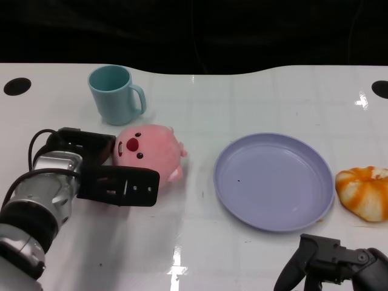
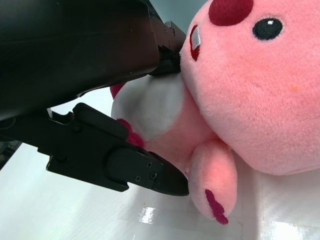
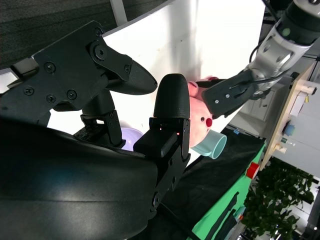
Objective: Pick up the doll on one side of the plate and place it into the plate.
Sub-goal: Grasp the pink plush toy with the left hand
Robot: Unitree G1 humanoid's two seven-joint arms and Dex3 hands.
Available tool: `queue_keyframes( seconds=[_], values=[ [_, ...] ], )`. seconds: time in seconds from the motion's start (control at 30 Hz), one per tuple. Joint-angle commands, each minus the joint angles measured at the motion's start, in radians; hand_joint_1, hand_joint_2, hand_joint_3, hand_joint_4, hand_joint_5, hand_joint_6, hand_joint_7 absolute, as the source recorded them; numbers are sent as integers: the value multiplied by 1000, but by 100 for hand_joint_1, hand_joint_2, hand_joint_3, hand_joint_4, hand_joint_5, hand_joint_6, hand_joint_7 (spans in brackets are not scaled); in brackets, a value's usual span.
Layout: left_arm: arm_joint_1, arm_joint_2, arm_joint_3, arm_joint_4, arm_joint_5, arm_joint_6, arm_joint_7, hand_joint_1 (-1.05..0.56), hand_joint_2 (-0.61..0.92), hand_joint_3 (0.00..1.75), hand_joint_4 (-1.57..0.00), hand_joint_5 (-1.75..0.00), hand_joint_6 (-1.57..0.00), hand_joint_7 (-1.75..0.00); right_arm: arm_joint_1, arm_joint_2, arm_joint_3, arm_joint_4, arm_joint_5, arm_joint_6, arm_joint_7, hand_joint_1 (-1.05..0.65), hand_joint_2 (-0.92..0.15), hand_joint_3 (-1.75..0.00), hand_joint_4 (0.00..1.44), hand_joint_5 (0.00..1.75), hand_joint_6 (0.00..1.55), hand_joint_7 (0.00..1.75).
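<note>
So far only the reach looks done: the left hand (image 1: 115, 173) has its fingers spread around the pink doll (image 1: 151, 150), touching it but apparently not yet clamped, and the doll sits on the table at nine o'clock of the empty purple plate (image 1: 274, 180). Lifting and carrying remain; the path looks open, with a teal mug (image 1: 115, 94) at the doll's eleven o'clock, an orange toy (image 1: 364, 191) at the plate's three o'clock, and the right hand (image 1: 330, 264), fingers closed and empty, at five o'clock.
</note>
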State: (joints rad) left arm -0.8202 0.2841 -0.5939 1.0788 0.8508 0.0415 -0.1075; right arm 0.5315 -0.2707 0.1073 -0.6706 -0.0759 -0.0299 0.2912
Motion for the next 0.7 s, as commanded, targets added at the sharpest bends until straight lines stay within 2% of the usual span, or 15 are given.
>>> queue_keyframes(
  seconds=[0.03, 0.1, 0.13, 0.23, 0.27, 0.3, 0.33, 0.37, 0.43, 0.5, 0.53, 0.57, 0.63, 0.7],
  values=[
    [27, -25, -7, 78, -28, -35, -1, -49, 92, 9, -43, -12, -56, -6, 10, -3, -4, -17, 5, 14, -4, -11, -54, -108, 67, 166, 61, 126],
    [34, -36, 5, 105, -55, -59, 22, -43, 92, 6, -67, -13, -81, -7, 10, -4, -4, -21, 0, 16, -5, -11, -54, -108, 67, 166, 61, 126],
    [35, -40, 3, 117, -59, -66, 32, -41, 92, 5, -84, -17, -94, -8, 10, -4, -5, -24, -3, 19, -6, -12, -54, -107, 67, 166, 61, 126],
    [39, -50, -15, 145, -56, -74, 53, -40, 92, 5, -101, -25, -99, -5, 8, -4, -6, -24, 4, 23, -2, -12, -55, -108, 67, 166, 61, 126],
    [43, -51, -17, 150, -58, -77, 62, -37, 92, 3, -91, -77, -101, -3, 7, -4, -6, -24, 6, 24, -1, -11, -54, -108, 67, 166, 61, 127],
    [49, -51, -16, 153, -62, -78, 72, -34, 92, 4, -82, -108, -101, -2, 7, -4, -7, -23, 7, 24, 0, -11, -54, -108, 66, 166, 61, 127],
    [55, -52, -14, 155, -66, -79, 86, -33, 92, 10, -75, -122, -99, -1, 7, -5, -8, -22, 7, 22, 0, -10, -54, -108, 66, 166, 61, 127],
    [62, -51, -12, 155, -70, -82, 104, -33, 92, 16, -68, -144, -98, -1, 6, -5, -8, -20, 5, 19, -1, -11, -54, -108, 66, 165, 61, 127],
    [74, -46, -6, 151, -79, -99, 153, -32, 92, 20, -65, -164, -104, -4, 4, -5, -9, -17, 4, 16, -1, -11, -54, -108, 67, 165, 61, 127],
    [95, -35, 9, 132, -93, -136, 246, -30, 92, 21, -68, -172, -112, -8, 2, -6, -10, -14, 6, 17, 1, -11, -54, -108, 66, 165, 61, 127],
    [105, -31, 16, 122, -97, -149, 295, -29, 92, 22, -71, -173, -112, -24, 1, -6, -11, -13, 7, 17, 1, -11, -54, -108, 66, 165, 61, 127],
    [115, -29, 24, 112, -103, -160, 341, -27, 92, 22, -73, -174, -94, -72, -1, -6, -11, -11, 8, 17, 2, -10, -54, -108, 67, 165, 61, 127],
    [139, -28, 51, 95, -126, -190, 443, -23, 92, 21, -79, -174, -71, -136, -4, -7, -12, -12, 8, 21, 3, -10, -54, -108, 67, 165, 61, 127],
    [164, -32, 86, 76, -156, -219, 528, -21, 90, 27, -85, -175, -66, -163, -6, -6, -11, -10, 10, 24, 3, -9, -54, -109, 67, 166, 61, 127]
  ],
)
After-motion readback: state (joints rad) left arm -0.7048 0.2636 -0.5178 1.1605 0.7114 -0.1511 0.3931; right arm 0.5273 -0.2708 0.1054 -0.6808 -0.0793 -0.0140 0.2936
